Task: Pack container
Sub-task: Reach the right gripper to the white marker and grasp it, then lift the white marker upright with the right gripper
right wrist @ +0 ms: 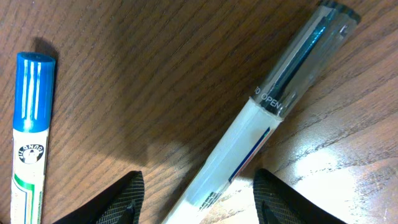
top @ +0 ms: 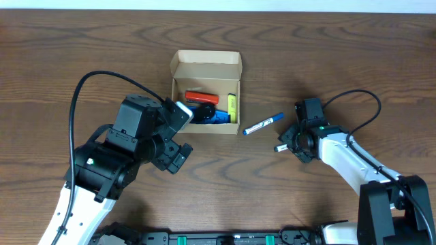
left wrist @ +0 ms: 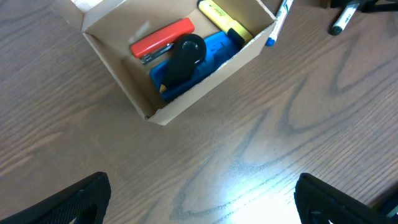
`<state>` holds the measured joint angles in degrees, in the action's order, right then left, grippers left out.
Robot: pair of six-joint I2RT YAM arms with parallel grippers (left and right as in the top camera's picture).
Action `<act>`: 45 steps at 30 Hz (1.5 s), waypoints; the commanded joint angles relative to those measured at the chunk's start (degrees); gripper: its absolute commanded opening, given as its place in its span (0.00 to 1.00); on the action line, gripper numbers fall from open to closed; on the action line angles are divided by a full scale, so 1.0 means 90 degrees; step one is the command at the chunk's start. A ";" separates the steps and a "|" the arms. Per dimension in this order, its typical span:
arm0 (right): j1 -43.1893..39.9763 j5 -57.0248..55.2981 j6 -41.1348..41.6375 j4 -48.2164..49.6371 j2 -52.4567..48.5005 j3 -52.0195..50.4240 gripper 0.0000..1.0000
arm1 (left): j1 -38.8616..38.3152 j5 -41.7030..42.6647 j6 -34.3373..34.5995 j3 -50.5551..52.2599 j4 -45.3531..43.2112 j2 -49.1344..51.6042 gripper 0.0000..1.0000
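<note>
Container (top: pixel 206 67) sits upper centre of overhead frame, flap open. Thin cardboard: likely light, skids easily, walls flex; grip a side wall. My left claw (left wrist: pixel 202 196) wide open, empty, by its lower-left corner. My right claw (right wrist: pixel 199 199) open astride clear pen (right wrist: pixel 264 112), apparently not pinching. Blue marker (top: pixel 263 124) crowds right wall; open wood above.

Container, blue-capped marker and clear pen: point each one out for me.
container (top: pixel 206 67): overhead view, on the open flap lid.
blue-capped marker (top: pixel 263 124): overhead view, middle of the barrel.
clear pen (right wrist: pixel 245 140): right wrist view, on the white barrel.
</note>
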<state>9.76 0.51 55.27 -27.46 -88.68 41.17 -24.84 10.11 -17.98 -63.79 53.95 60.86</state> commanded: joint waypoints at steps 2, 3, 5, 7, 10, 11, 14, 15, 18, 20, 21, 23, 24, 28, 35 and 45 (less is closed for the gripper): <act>-0.0141 0.0168 0.0124 0.0051 -0.0257 -0.0036 0.56 | 0.0024 0.0022 0.0024 -0.0119 0.0024 -0.0044 0.95; -0.0168 0.0226 0.0121 0.0085 -0.0313 -0.0036 0.54 | 0.0024 0.0022 0.0024 -0.0119 0.0024 -0.0044 0.95; -0.0209 0.0364 0.0121 0.0138 -0.0413 -0.0036 0.50 | 0.0024 0.0022 0.0024 -0.0119 0.0024 -0.0044 0.95; -0.0248 0.0503 0.0121 0.0175 -0.0532 -0.0036 0.45 | 0.0024 0.0022 0.0024 -0.0119 0.0024 -0.0044 0.95; -0.0260 0.0573 0.0121 0.0180 -0.0682 -0.0036 0.38 | 0.0024 0.0022 0.0024 -0.0119 0.0024 -0.0044 0.95; -0.0260 0.0622 0.0121 0.0177 -0.0709 -0.0036 0.36 | 0.0024 0.0022 0.0024 -0.0119 0.0022 -0.0044 0.95; -0.0260 0.0663 0.0121 0.0177 -0.0804 -0.0036 0.31 | 0.0024 0.0022 0.0024 -0.0119 0.0024 -0.0044 0.95; -0.0260 0.0673 0.0121 0.0175 -0.0811 -0.0036 0.31 | 0.0024 0.0022 0.0024 -0.0119 0.0022 -0.0044 0.95; -0.0260 0.0690 0.0121 0.0175 -0.0816 -0.0036 0.26 | 0.0024 0.0022 0.0024 -0.0119 0.0024 -0.0044 0.95; -0.0260 0.0692 0.0121 0.0175 -0.0816 -0.0036 0.20 | 0.0024 0.0022 0.0024 -0.0119 0.0024 -0.0044 0.95; -0.0260 0.0692 0.0121 0.0172 -0.0816 -0.0036 0.17 | 0.0024 0.0022 0.0024 -0.0119 0.0024 -0.0044 0.95; -0.0260 0.0738 0.0121 0.0170 -0.0816 -0.0036 0.14 | 0.0024 0.0022 0.0024 -0.0119 0.0024 -0.0044 0.95; -0.0260 0.0789 0.0121 0.0172 -0.0816 -0.0034 0.12 | 0.0024 0.0022 0.0024 -0.0119 0.0024 -0.0044 0.95; -0.0260 0.1132 0.0119 0.0160 -0.0814 0.0000 0.01 | 0.0024 0.0022 0.0024 -0.0119 0.0024 -0.0044 0.95; -0.0260 0.1494 0.0219 -0.0017 -0.0544 0.0104 0.01 | 0.0024 0.0022 0.0024 -0.0119 0.0024 -0.0044 0.95; -0.0175 0.1506 -0.0325 0.0051 0.1139 0.0141 0.01 | 0.0024 0.0022 0.0024 -0.0119 0.0024 -0.0044 0.95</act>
<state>7.62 13.52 55.86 -28.47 -84.20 42.33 -24.84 10.13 -17.98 -63.79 53.95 60.86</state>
